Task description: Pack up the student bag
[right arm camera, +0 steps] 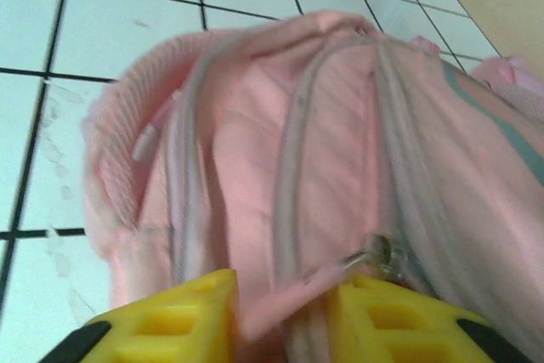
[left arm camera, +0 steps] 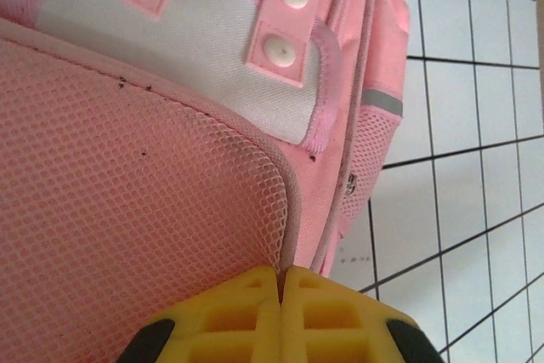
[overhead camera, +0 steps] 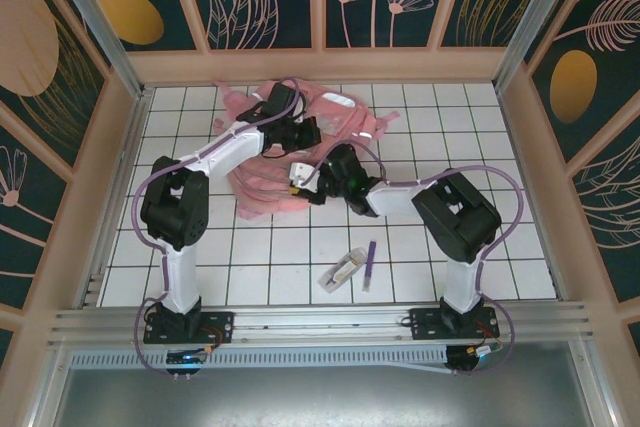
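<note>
Noted nearest the arm bases a small grey-white oblong item (overhead camera: pixel 342 271) and a slim purple pen (overhead camera: pixel 369 265), lying just beside each other on the white tiled table (overhead camera: pixel 250 247), outside the large soft pink fabric student bag (overhead camera: pixel 358 125). Farther in, found the right gripper (right arm camera: pixel 280 295) at that bag's near edge, yellow jaws apart with a pink zip pull tab between them, attached to its metal slider; cannot tell whether clamped. Beyond, saw the left gripper (left arm camera: pixel 280 276), jaws pressed together at the rim of the pink mesh panel (left arm camera: pixel 127 227), with the bag slumped mid-table toward the back wall, interior hidden.
</note>
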You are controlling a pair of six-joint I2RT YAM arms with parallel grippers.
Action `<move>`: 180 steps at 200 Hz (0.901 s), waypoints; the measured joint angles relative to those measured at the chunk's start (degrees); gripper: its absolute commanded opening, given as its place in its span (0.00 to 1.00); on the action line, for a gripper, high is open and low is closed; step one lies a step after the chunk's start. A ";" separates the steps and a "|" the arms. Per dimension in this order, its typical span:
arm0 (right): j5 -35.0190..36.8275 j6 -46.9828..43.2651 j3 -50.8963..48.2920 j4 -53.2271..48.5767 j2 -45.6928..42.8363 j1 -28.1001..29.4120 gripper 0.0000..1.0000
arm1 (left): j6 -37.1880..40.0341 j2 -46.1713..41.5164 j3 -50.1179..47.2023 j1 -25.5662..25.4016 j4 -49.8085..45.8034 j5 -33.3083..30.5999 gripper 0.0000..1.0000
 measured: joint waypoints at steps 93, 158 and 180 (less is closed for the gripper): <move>-8.57 20.83 -21.27 19.43 -16.74 -14.97 0.44 | 1.29 0.00 -0.74 -0.04 7.17 0.85 0.00; 11.26 74.05 6.23 -5.49 -10.75 -17.62 0.45 | 4.07 0.00 -0.28 0.61 7.23 3.54 0.36; 11.17 82.16 7.23 -11.74 -8.94 -17.62 0.45 | 6.16 -0.55 0.11 0.87 7.56 4.13 0.35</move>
